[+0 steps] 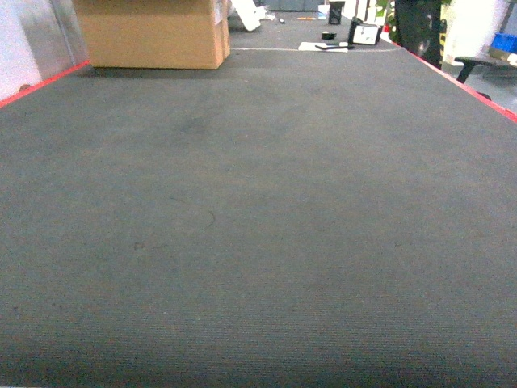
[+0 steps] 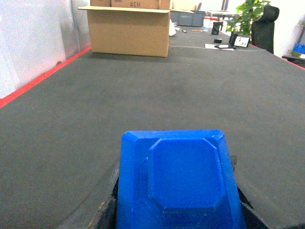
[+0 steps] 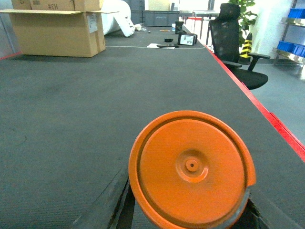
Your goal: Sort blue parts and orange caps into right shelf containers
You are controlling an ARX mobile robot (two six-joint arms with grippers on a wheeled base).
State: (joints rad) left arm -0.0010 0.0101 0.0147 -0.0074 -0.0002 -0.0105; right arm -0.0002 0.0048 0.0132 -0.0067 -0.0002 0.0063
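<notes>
1. A blue part (image 2: 178,183) was seen held in the left pincer (image 2: 176,210), filling the lower middle of the left wrist view, its flat octagonal face turned toward the camera.
2. An orange cap (image 3: 190,169) was seen gripped in the right pincer (image 3: 188,214), its round end face turned to the right wrist camera.
3. Only dark slivers of each pincer were shown beside the pieces; the fingers themselves were largely hidden, so the depth of each grip could not be told.
4. A wide dark table top (image 1: 258,242) edged with a red line (image 1: 40,85) was shown in the head view, with neither arm in it.
5. A cardboard box (image 1: 153,32) was seen at the far left of the table, and an office chair (image 3: 233,43) beyond the red line at the right.
6. No shelf container could be identified with certainty; blue bins were only glimpsed at the far right edge of the right wrist view.
7. The step in hand was judged to be carrying both pieces to the shelf; both grips would best be kept firm and the arms steady until each piece was over its own bin.
</notes>
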